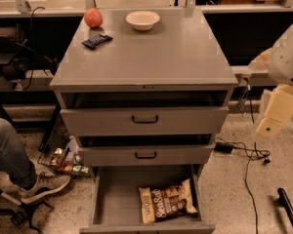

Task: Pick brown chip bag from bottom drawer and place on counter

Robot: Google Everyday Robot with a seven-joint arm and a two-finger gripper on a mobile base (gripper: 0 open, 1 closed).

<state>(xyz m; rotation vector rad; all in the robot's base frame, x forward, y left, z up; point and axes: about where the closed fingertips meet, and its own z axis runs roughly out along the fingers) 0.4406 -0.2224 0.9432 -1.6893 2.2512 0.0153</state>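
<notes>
The brown chip bag (167, 204) lies flat in the open bottom drawer (115, 199), toward its front right corner, with nothing touching it. The pincer (276, 113) hangs beyond the table's (171, 52) right edge, well apart from the bag. It is released. The step in hand looks like the reach. Next the pincer must drop low before the table's front edge and close on the bag.

The brown chip bag (167, 203), crinkled, with cream ends and white script, is laid flat in the open bottom drawer (115, 199), below and left of the gripper (274, 115). The gripper is held beside the grey counter (151, 52), at its right.
</notes>
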